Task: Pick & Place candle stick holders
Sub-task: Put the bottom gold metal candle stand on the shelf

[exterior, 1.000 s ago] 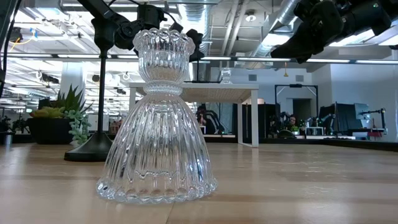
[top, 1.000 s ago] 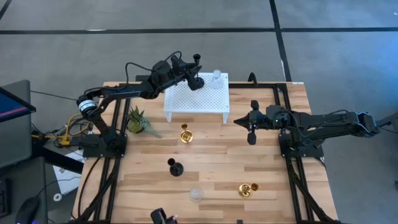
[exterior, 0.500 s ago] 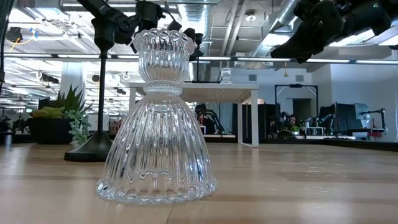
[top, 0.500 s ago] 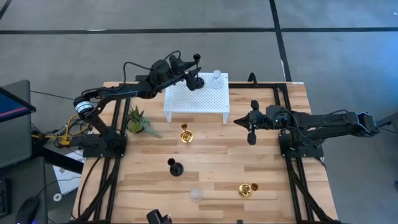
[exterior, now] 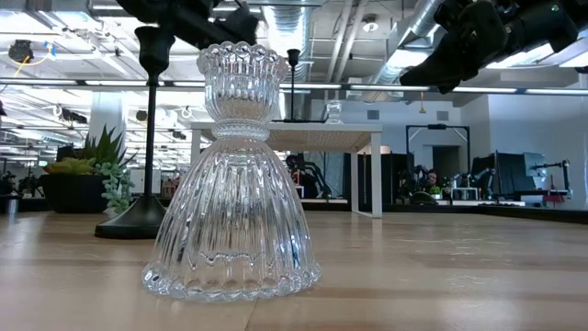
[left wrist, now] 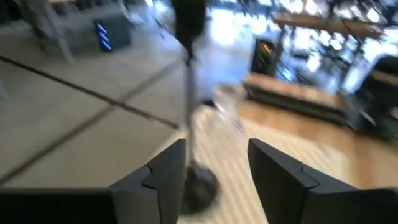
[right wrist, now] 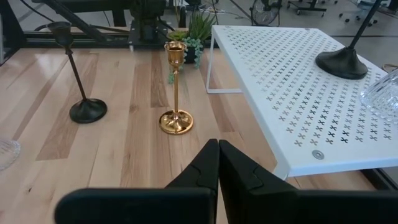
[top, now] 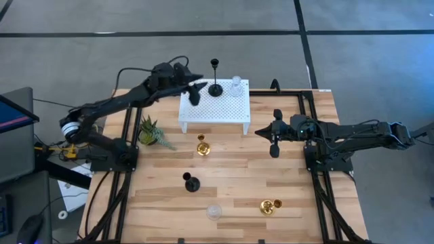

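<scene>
Nearest the table's front edge stands 1 clear glass holder [top: 213, 212], with 1 gold holder [top: 268, 207] to its right. Farther in are 1 black holder [top: 192, 183] and another gold holder [top: 202, 147]. On the white perforated stand [top: 224, 112] at the back sit 1 tall black holder [top: 215, 87] and 1 glass holder [top: 236, 86]. The left gripper [top: 194, 93] hangs just beside that black holder, fingers apart, gripping nothing. The right gripper [top: 273, 139] waits at the right, fingers pressed together.

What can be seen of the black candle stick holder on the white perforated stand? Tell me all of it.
The black candle stick holder has a round, domed base, a thin straight stem and a small cup on top, matte dark like metal. It stands upright on the white perforated stand, beside a clear glass holder. The left gripper is open beside it, not touching.
</scene>
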Motion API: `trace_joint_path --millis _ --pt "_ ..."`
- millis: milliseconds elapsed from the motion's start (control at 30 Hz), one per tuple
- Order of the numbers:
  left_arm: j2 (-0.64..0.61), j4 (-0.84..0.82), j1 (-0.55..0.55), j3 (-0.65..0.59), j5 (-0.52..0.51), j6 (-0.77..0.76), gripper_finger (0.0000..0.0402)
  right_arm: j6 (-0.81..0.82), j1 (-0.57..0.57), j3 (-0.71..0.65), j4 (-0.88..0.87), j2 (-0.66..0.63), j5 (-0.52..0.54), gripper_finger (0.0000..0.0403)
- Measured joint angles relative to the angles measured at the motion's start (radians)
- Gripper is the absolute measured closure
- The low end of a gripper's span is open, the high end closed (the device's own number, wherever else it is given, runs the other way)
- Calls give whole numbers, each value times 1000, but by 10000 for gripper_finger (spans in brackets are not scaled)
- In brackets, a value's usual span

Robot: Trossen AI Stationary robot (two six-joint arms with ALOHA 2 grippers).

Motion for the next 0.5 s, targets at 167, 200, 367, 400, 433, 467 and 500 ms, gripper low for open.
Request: trace_joint_path --millis 167,200,367,400,433,467,500 --pt "-122 -192 -30 -14 99 0 294 0 0 0 0 0 0 403" --pt "-152 -195 -40 -32 125 3 310 0 0 0 0 0 0 403" --pt "-329 -192 -114 -157 183 73 390 0 0 0 0 0 0 403" --pt "-366 -189 -132 -187 183 90 394 0 0 0 1 0 0 403" --pt "-404 -174 -152 -221 183 103 394 0 0 0 1 0 0 403" --pt "-441 -161 -173 -255 183 114 394 0 0 0 1 0 0 403" --pt "-477 -139 -193 -292 184 124 394 0 0 0 1 0 0 403"
